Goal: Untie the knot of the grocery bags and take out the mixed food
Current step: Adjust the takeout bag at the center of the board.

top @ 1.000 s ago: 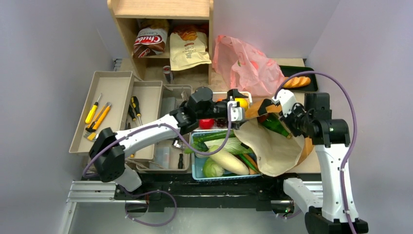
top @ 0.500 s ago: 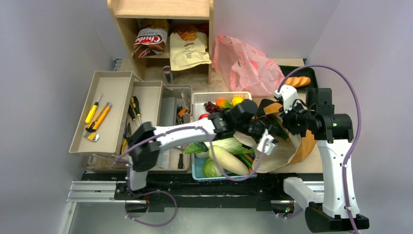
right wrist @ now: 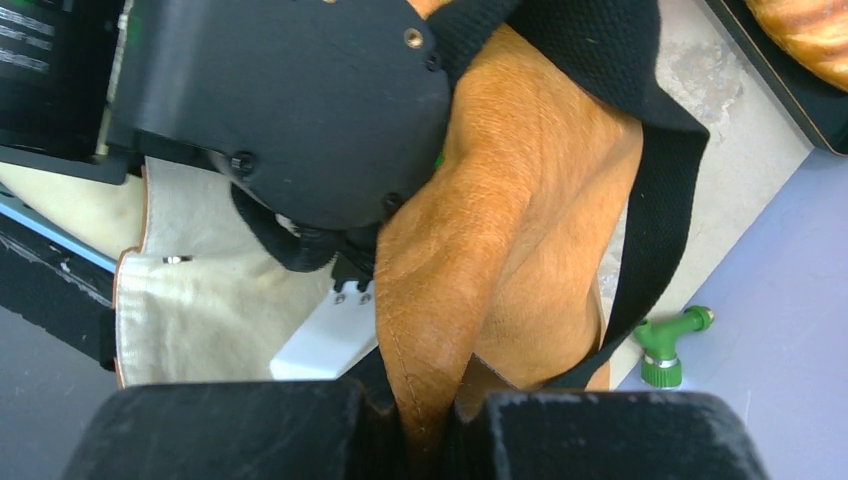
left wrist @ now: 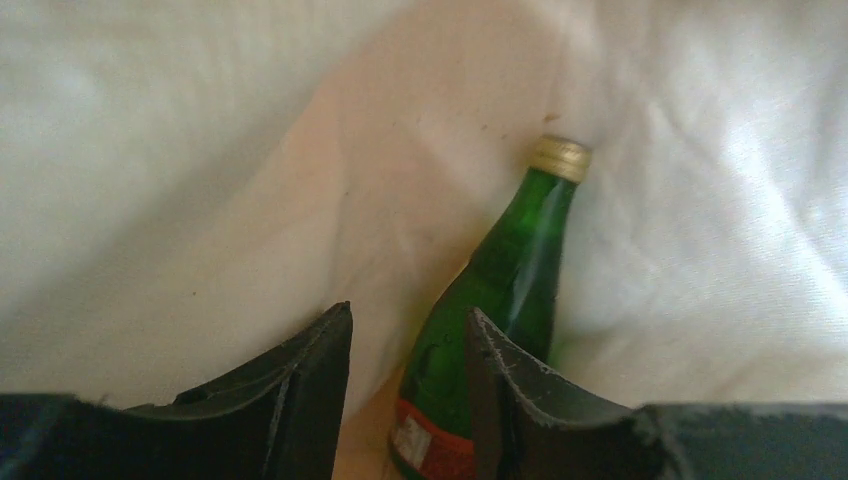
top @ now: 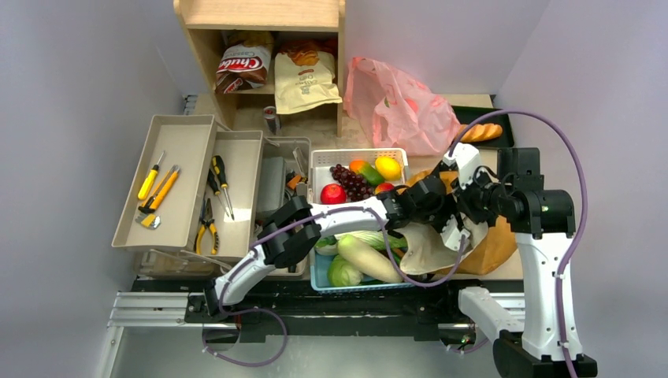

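Left gripper (left wrist: 405,325) has just gone into brown bag (top: 495,242) centre-right, jaws part-open short of green bottle (left wrist: 500,270), not yet gripped; right gripper (right wrist: 420,405) pinches rim, so unpacking continues.

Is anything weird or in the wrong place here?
Yes. A green glass bottle lies against the pale lining inside the slumped brown bag, not standing up like a bottle should. A small green nozzle also lies loose beside that bag, as if it dropped out.

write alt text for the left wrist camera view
A green glass bottle with a gold cap rests on the pale inner lining of a bag. Its red-labelled lower end lies beyond the parted black fingertips of the left gripper, partly hidden behind the right one, with a gap beside one finger.
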Robot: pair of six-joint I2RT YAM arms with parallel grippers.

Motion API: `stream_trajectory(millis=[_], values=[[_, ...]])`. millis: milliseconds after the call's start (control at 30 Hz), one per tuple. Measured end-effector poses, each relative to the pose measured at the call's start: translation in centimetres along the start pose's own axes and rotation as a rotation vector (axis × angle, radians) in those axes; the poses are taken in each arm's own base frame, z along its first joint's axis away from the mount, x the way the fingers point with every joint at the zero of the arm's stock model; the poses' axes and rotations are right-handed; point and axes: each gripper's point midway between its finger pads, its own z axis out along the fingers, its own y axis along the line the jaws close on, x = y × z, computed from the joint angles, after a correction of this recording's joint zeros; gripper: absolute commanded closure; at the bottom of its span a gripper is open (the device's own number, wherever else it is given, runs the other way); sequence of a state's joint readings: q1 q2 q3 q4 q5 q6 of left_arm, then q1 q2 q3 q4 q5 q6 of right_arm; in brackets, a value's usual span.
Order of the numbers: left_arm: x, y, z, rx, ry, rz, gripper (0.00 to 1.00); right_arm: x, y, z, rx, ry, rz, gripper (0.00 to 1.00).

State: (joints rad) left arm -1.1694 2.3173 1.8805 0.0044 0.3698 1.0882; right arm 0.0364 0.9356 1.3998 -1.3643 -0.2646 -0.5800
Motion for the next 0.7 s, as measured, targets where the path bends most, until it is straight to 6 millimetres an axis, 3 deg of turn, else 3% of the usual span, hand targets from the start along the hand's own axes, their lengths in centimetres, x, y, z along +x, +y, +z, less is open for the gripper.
stream_trajectory(millis=[133, 333, 533, 700], values=[[0.7, 0.5, 1.1, -0.005, 0.029, 0.085, 0.45, 0.0, 0.2, 0.0, -0.014, 0.001, -0.002, 1.0], [0.9, -1.0, 0.4, 0.019, 0.077, 0.183, 0.44, -0.1, 0.3, 0.1, -0.027, 0.001, -0.001, 1.0], [-1.9, -3.6, -1.9, 0.05, 0.077, 0.31, 0.4, -0.6, 0.3, 0.2, -0.032, -0.022, 0.001, 1.0], [-3.9, -3.3, -1.9, 0.043, 0.051, 0.389, 0.37, -1.1, 0.8, 0.3, -0.06, -0.046, 0.003, 1.0]])
